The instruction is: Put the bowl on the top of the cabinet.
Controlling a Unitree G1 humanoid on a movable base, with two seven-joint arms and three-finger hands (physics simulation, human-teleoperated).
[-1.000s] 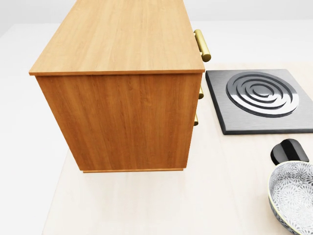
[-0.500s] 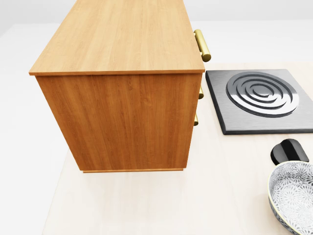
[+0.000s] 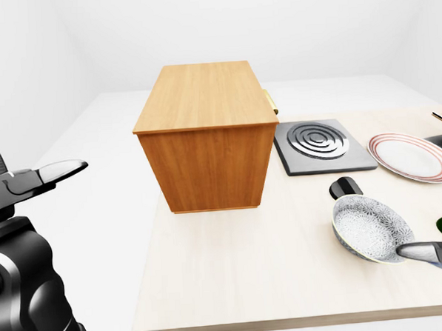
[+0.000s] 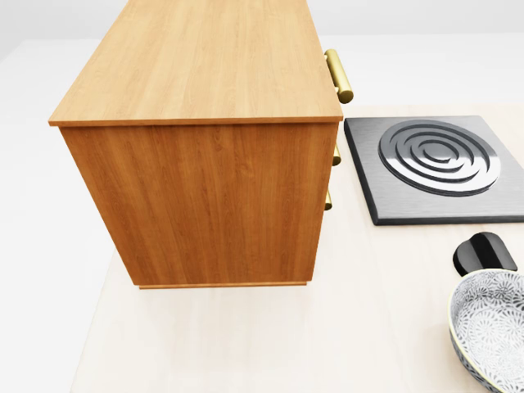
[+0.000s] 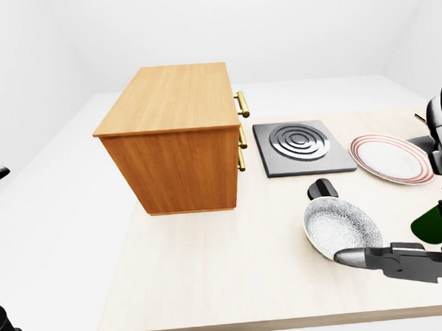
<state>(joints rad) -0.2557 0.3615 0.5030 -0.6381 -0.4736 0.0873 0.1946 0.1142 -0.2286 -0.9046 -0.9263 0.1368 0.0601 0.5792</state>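
Bowl, grey-white patterned ceramic [image 5: 341, 231], sits on pale wooden surface [image 5: 212, 270] right of tall brown wooden cabinet [image 5: 176, 134], right hand [image 5: 393, 261] at its rim, grip unclear, left hand [image 3: 40, 176] spread, idle; pinch rim firmly before lifting high.

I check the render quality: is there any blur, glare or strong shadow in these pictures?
Head view: sharp, with bright highlights on the burner rings and only a faint shadow under the cabinet. Left-eye view: even light, soft shadow beside the bowl. Right-eye view: the same, no blur.
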